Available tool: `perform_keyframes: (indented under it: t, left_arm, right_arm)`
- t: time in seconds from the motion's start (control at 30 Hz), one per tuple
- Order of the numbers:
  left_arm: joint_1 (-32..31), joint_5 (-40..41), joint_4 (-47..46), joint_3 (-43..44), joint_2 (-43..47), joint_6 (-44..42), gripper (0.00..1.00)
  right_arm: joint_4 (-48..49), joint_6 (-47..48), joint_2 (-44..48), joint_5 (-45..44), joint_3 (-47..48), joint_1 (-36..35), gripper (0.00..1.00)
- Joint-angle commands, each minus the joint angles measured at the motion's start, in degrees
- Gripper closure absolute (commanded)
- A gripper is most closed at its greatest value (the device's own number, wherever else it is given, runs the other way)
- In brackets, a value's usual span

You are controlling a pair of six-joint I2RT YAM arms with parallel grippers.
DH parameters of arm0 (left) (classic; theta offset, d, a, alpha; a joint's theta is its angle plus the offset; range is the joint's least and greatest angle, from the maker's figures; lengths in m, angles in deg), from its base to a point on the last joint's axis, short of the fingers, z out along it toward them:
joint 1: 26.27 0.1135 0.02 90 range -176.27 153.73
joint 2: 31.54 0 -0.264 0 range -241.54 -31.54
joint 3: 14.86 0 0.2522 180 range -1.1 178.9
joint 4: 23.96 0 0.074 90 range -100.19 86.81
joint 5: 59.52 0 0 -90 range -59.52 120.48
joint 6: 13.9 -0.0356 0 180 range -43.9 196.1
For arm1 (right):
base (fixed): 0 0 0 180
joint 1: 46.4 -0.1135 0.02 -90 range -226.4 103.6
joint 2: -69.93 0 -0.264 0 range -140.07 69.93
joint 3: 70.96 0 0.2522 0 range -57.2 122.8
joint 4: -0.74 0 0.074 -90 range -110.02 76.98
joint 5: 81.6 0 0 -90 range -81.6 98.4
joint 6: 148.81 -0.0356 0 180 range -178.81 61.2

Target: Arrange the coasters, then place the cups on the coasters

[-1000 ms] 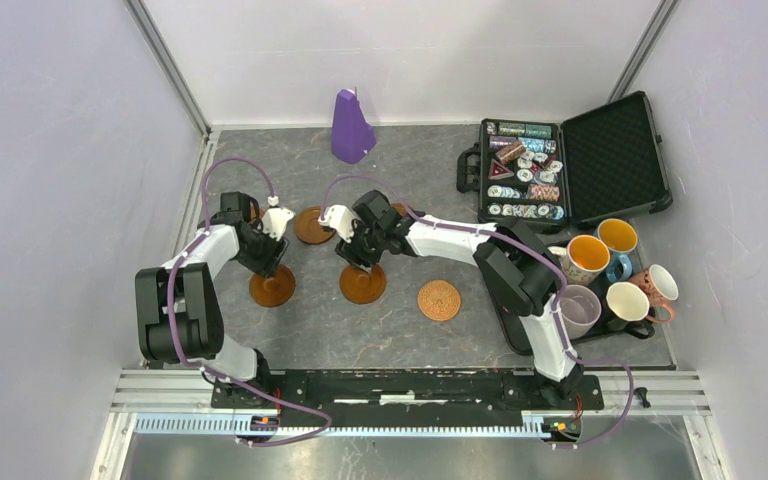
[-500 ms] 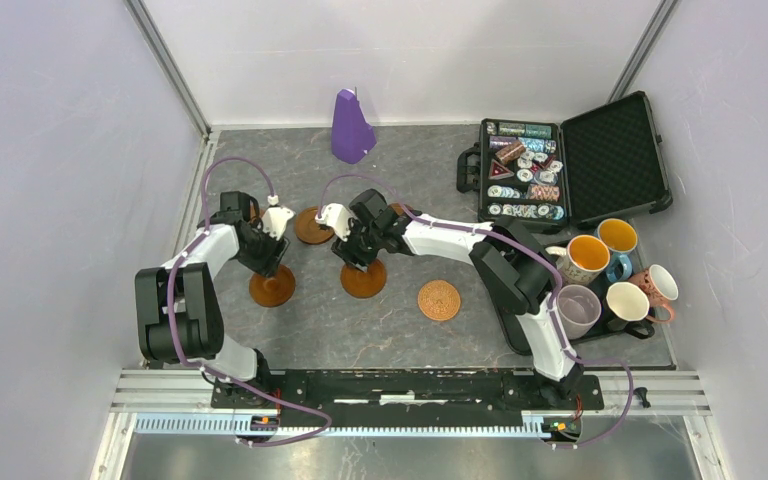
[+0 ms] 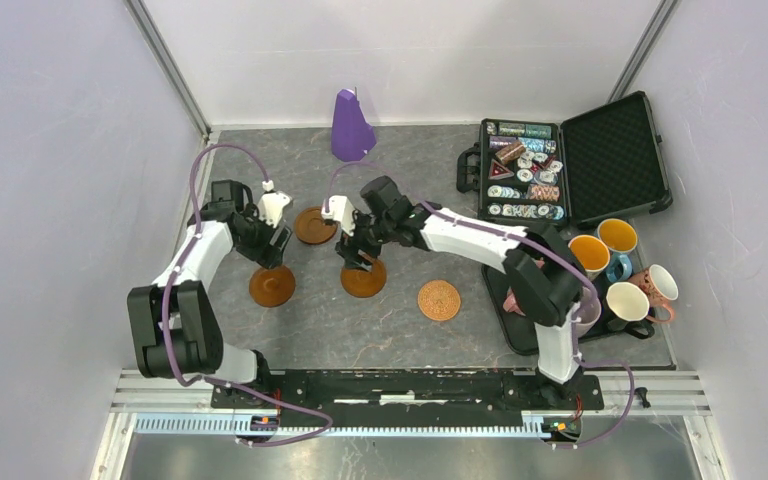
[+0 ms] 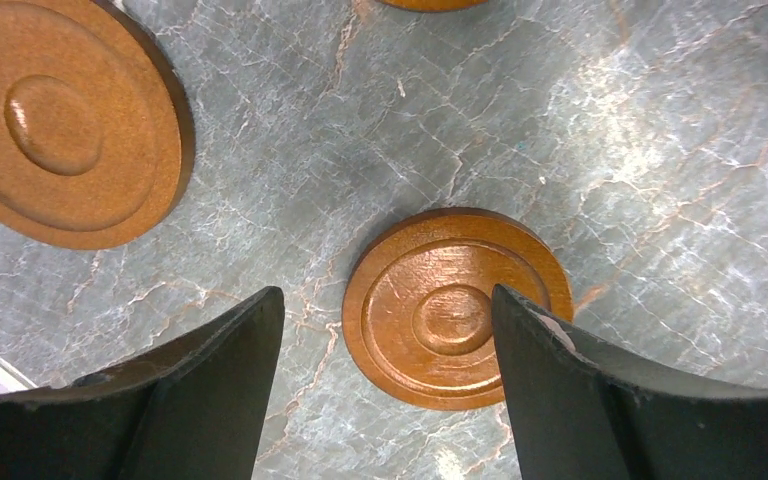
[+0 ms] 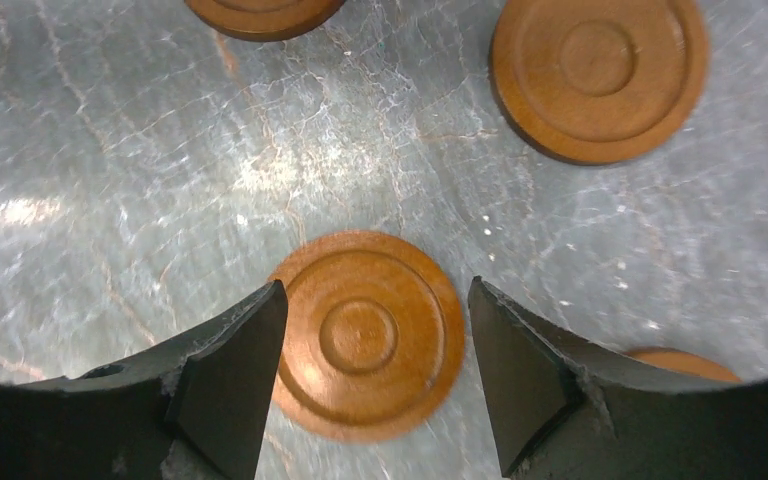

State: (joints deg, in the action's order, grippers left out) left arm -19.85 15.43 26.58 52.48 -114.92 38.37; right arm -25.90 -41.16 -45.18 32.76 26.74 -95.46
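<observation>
Two dark brown coasters lie flat on the stone table, one under my left gripper and one under my right gripper. Both grippers hang open just above them, holding nothing. From the left wrist, the coaster shows between the spread fingers of the gripper. The right wrist view has its coaster centred under the gripper. A third brown coaster lies behind them, and the patterned coaster sits to the right. The cups cluster at the right, partly hidden by my right arm.
A purple cone stands at the back. An open black case with poker chips lies at the back right. The cups stand on a dark tray. More coasters lie near the fingers in the wrist views.
Both grippers have opened and lifted off the two front coasters, which stay flat on the table. The right forearm has swung up across the cups.
</observation>
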Motion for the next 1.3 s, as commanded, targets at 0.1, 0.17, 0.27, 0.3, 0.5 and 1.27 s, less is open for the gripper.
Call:
perform_keyframes:
  t: [0.1,0.17,0.27,0.3,0.5,1.27]
  left_arm:
    - [0.0,-3.8,3.2,2.2,4.7,1.0,0.16]
    - [0.1,-4.0,3.2,2.1,5.0,1.4,0.16]
    - [0.0,-4.3,3.3,2.3,5.1,1.7,0.16]
    - [0.1,-4.3,3.3,2.3,5.1,1.9,0.16]
    - [0.1,-4.0,3.3,2.7,5.1,1.8,0.16]
    - [0.0,-3.9,3.6,2.8,5.3,1.8,0.16]
  right_arm:
    - [-13.6,19.1,5.8,9.6,-2.8,6.1,0.25]
    - [-15.7,24.4,6.3,9.8,-4.5,6.7,0.25]
    - [-17.0,29.7,6.3,9.4,-5.9,6.7,0.25]
    - [-16.8,30.3,5.9,9.1,-6.2,6.7,0.25]
    - [-14.4,31.7,2.9,7.2,-6.3,6.0,0.25]
    - [-12.2,28.2,4.5,7.3,-8.6,1.2,0.24]
